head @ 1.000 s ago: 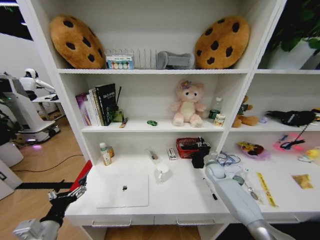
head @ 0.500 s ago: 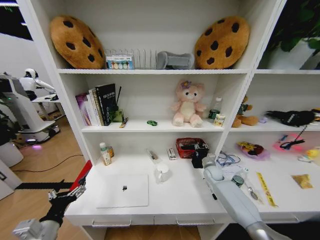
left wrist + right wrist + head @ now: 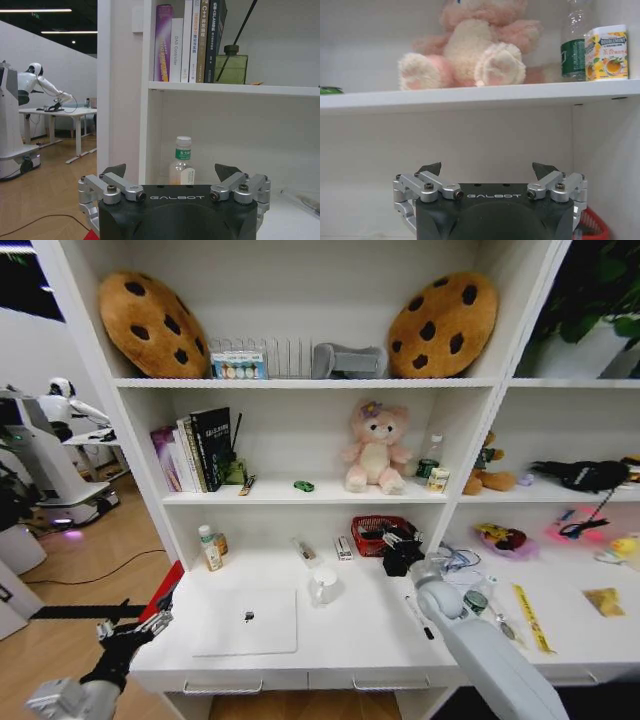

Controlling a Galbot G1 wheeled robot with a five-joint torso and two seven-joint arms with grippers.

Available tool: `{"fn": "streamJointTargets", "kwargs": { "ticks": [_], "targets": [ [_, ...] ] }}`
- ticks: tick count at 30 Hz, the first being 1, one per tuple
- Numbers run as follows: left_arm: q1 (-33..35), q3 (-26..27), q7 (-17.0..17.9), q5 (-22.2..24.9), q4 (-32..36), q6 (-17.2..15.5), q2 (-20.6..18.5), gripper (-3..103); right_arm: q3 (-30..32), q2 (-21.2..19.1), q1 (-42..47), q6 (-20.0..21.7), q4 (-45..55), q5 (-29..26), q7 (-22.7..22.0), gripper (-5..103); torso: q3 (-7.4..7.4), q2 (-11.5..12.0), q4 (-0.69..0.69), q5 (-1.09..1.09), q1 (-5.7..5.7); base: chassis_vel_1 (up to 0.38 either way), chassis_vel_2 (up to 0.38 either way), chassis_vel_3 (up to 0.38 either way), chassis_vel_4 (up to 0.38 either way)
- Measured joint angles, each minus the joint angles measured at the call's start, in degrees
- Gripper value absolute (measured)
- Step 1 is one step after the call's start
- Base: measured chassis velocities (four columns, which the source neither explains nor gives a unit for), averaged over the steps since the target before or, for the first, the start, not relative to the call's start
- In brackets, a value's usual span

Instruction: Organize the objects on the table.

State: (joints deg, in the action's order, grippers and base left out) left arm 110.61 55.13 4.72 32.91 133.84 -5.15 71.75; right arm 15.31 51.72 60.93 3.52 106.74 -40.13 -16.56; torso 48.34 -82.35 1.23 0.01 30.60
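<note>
Red basket: partly hidden behind right gripper.
Right arm: cut off at bottom edge.
Marker: lower end just left of arm.
Bottle: base hidden by left gripper.

Robotics lab, another robot beside desks, mock study shelving

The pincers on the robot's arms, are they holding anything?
No, both are empty. The right pincer is open above the table, near the red basket. The left pincer is open too, off the table's left end.
</note>
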Motion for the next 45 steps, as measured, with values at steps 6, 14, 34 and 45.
{"fn": "streamJointTargets", "kwargs": {
  "ticks": [6,14,34,45],
  "targets": [
    [0.24,0.12,-0.01,-0.28,0.19,0.38,0.49,97,1.62,-1.51,6.26,6.92,8.80,-6.22,-5.99,100,0.00,0.00,0.00,0.00,0.00,0.000,0.000,0.000,0.000],
    [0.03,0.16,-0.27,-0.29,0.39,0.80,0.76,97,11.22,-2.32,18.92,17.98,14.74,-14.75,-6.58,100,0.00,0.00,0.02,0.02,0.00,0.000,0.000,0.000,0.000],
    [-0.09,0.30,-0.25,-0.30,0.31,1.04,1.21,97,17.12,-5.06,21.24,20.19,1.01,-11.12,13.55,100,0.01,0.01,-0.01,0.00,0.01,0.000,0.000,0.000,0.000],
    [-0.25,-0.05,-0.29,-0.64,-0.30,1.11,1.62,97,13.85,-5.03,19.37,19.03,-4.03,-9.47,14.51,100,0.01,0.01,0.00,0.00,0.01,0.000,0.000,0.000,0.000]
  ]
}}
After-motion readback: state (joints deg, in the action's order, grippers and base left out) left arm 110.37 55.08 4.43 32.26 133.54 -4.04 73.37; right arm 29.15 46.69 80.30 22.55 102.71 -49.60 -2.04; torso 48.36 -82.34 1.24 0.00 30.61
